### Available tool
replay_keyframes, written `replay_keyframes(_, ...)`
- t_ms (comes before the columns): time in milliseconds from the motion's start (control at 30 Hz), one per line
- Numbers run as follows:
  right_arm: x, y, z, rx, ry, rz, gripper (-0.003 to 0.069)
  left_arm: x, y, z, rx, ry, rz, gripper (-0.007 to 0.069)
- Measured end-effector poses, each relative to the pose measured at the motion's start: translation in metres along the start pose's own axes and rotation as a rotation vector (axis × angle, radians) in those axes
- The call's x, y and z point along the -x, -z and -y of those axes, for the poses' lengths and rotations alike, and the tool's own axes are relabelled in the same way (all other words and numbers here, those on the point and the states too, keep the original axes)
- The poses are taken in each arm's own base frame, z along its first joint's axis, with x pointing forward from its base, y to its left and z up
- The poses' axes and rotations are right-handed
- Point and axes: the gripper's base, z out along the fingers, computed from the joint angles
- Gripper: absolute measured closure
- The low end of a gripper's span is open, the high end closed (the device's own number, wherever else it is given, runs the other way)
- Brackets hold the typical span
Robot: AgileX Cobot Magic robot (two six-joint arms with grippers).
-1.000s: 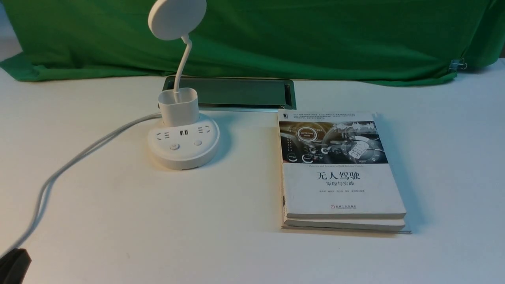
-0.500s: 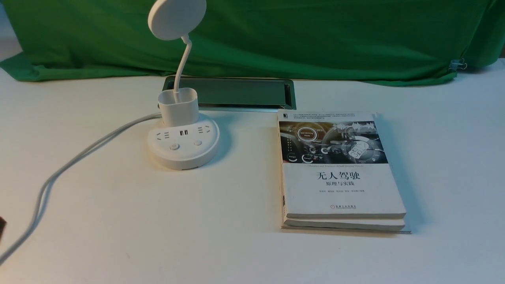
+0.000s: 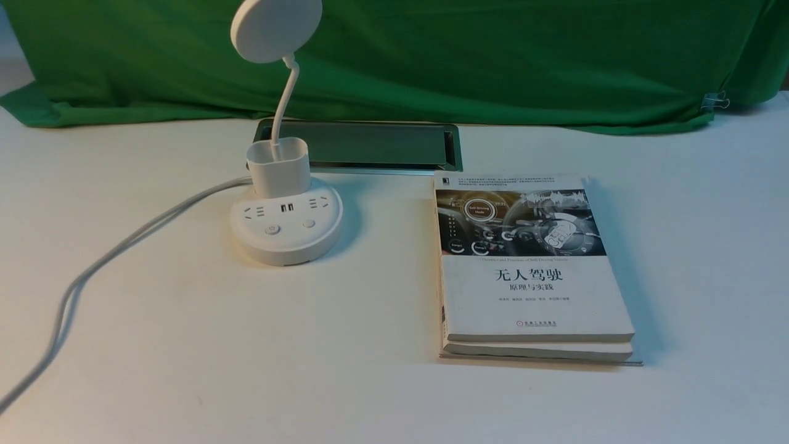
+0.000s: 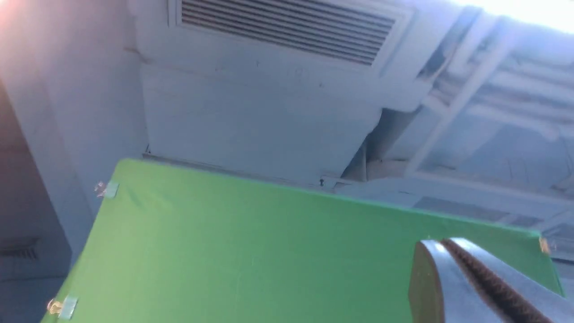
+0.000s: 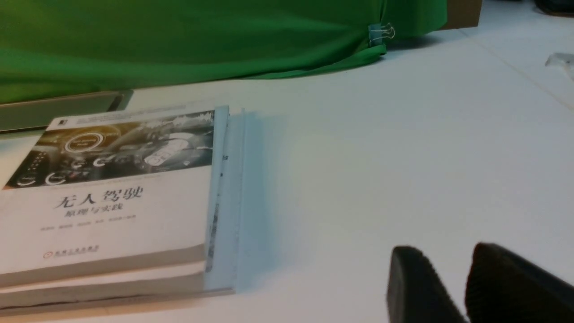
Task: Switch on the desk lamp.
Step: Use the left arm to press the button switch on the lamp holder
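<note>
buttons, two of them, sit on the base of one desk lamp [image 3: 280, 172], which stands on the table [image 3: 345, 370], left of one stack of books [image 3: 536, 296]. two grippers show: the left gripper [image 4: 444, 242] has its fingertips together; the right gripper [image 5: 444, 251] is parted by a narrow gap.

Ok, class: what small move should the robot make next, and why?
Probably tilt the left end effector down toward the desk lamp, if it is unlit: its disc shows no clear glow. The lamp stands on the robot's left, its buttons face up, and the left wrist camera sees only green cloth and ceiling beyond the fingers.
</note>
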Motion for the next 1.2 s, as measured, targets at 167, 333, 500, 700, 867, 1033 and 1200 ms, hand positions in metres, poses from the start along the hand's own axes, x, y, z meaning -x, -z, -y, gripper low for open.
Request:
replay_keyframes(167,0.000,0.000,0.000,0.000,-0.001,0.000,0.0419,0.011,-0.052,0.002,0.026,-0.095,-0.337,0.0623)
replay_keyframes(333,0.000,0.000,0.000,0.000,0.000,0.000,0.0419,-0.060,-0.079,-0.007,0.099,-0.011,-0.821,0.0623)
replay_keyframes(500,0.000,0.000,0.000,0.000,0.000,0.000,0.0419,-0.138,-0.072,-0.014,0.239,0.184,-1.237,0.0623)
replay_keyframes(700,0.000,0.000,0.000,0.000,0.000,0.000,0.0419,-0.214,-0.058,-0.007,0.228,0.347,-1.681,0.0623)
replay_keyframes(867,0.000,0.000,0.000,0.000,0.000,0.000,0.0419,-0.257,-0.072,0.008,0.019,0.400,-1.818,0.0623)
replay_keyframes(1033,0.000,0.000,0.000,0.000,0.000,0.000,0.0419,-0.309,-0.088,0.023,-0.029,0.201,-1.867,0.0624)
replay_keyframes(1200,0.000,0.000,0.000,0.000,0.000,0.000,0.0419,-0.362,-0.100,0.040,-0.086,-0.021,-1.896,0.0624)
